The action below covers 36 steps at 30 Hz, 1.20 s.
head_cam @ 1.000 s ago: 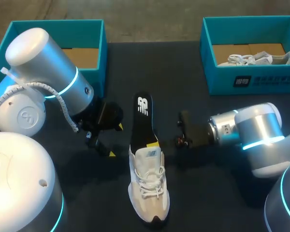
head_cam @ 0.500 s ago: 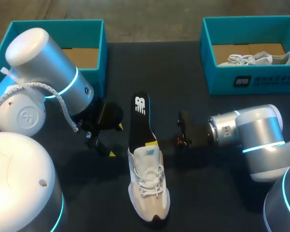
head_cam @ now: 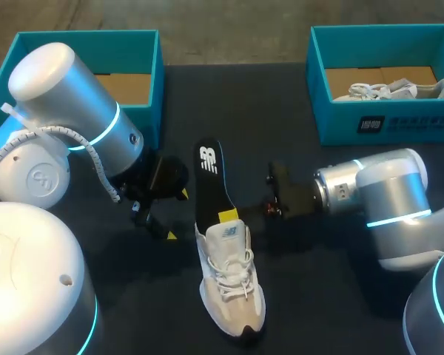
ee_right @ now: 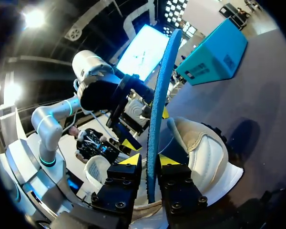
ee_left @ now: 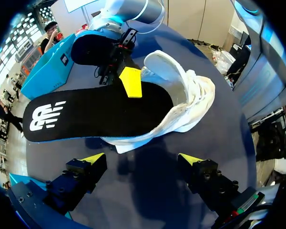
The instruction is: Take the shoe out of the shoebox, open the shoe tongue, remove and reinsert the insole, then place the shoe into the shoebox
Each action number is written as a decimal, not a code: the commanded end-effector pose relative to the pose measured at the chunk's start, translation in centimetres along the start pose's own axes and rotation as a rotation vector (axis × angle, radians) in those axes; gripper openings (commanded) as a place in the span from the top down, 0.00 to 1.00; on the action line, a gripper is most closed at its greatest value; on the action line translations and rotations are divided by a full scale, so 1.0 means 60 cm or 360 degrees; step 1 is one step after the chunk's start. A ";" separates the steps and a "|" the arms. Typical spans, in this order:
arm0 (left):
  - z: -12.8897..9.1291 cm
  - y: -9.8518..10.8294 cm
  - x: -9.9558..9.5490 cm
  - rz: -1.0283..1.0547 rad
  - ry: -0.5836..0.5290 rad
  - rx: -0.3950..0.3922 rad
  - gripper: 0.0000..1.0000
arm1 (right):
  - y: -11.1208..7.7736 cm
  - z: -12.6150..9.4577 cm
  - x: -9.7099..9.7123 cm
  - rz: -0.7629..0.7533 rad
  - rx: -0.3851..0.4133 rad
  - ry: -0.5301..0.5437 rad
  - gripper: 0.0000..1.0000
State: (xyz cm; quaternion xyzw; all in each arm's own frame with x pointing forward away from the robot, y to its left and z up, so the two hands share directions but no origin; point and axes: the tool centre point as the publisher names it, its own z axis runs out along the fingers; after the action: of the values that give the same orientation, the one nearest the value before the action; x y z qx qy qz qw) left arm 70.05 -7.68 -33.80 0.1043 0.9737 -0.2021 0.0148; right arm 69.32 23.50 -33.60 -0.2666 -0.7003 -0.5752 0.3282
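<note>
Item 1, nearest: shoe (head_cam: 229, 285), pale, laced, lying on the dark table (head_cam: 311, 310) with its toe toward the robot. Over the last second the toe has swung slightly to the right.

Item 2: insole (head_cam: 209, 185), black with a blue underside. Its front end is tucked in the shoe's mouth and its heel end sticks out beyond. The heel end has tipped over toward the left arm's side.

Item 3: right gripper (ee_right: 148, 161), fingers closed tight on the insole's edge just outside the shoe's opening. The arm has eased a little further in.

Item 4: left gripper (ee_left: 142, 160), fingers spread wide and holding nothing, just beside the shoe. It has not moved.

Item 5, far edge: two teal boxes, one at far left (head_cam: 144, 55) and one at far right (head_cam: 399, 122) holding a second shoe (head_cam: 396, 90).

Note: the insole is mid-handling, half inside the shoe. Whether it is coming out or going back in cannot be told. Boxing the shoe remains to be done.
</note>
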 end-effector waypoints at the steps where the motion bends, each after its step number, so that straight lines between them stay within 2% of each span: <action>1: 0.000 -0.001 0.001 -0.0001 -0.0001 -0.0005 0.00 | 0.002 0.005 0.005 -0.0003 0.0007 -0.0028 0.76; 14: 0.000 -0.001 0.001 -0.0001 -0.0001 -0.0005 0.00 | 0.002 0.006 0.013 -0.0073 0.0020 -0.0056 0.71; 19: 0.000 -0.001 0.001 -0.0001 -0.0001 -0.0005 0.00 | 0.008 0.006 0.018 -0.0124 0.0028 -0.0078 0.64; 36: 0.000 -0.001 0.001 -0.0001 -0.0001 -0.0005 0.00 | 0.031 0.011 0.021 -0.0234 0.0061 -0.0112 0.67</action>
State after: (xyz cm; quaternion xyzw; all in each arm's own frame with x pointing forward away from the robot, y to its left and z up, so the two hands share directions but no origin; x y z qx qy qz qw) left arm 70.04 -7.68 -33.80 0.1043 0.9737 -0.2021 0.0148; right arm 69.72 24.28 -31.87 -0.2278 -0.7364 -0.5794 0.2648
